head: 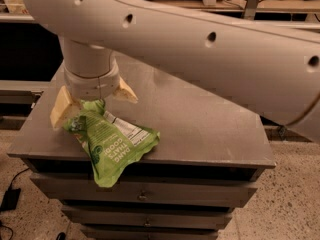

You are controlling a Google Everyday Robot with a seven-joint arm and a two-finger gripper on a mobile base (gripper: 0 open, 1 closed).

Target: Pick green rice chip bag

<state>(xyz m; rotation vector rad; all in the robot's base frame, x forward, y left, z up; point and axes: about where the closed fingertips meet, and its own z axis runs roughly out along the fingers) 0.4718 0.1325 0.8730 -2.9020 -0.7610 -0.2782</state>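
- Counting from where I stand: one green rice chip bag (114, 143), one robot arm (200, 44) with one end effector (93, 105), one grey surface (200, 119), and under it a stack of drawers (150, 195).
- At the far left, low on the speckled floor (290, 204), a dark cable (9, 200) lies beside the cabinet.
- The end effector hangs straight down from a thick pale wrist over the left part of the surface, at the bag's upper end.
- Its two tan fingers (62, 112) are spread wide apart, one on each side of the bag's crumpled top.
- The finger on the left side of the view sits right against the bag's scrunched upper corner. The other finger stands just beyond the top edge, toward the back.
- Nothing is clamped; the bag lies flat between the fingers and they have no grip on it.
- The bag is bright lime green with white lettering and a white label panel along its upper right edge.
- It rests on the front left part of the surface, and its lower corner droops over the front edge, in front of the top drawer.
- The arm's broad white link crosses the whole top of the view, from above the wrist out to the right.
- The drawers under the surface are all pushed in, so I cannot tell what they hold.
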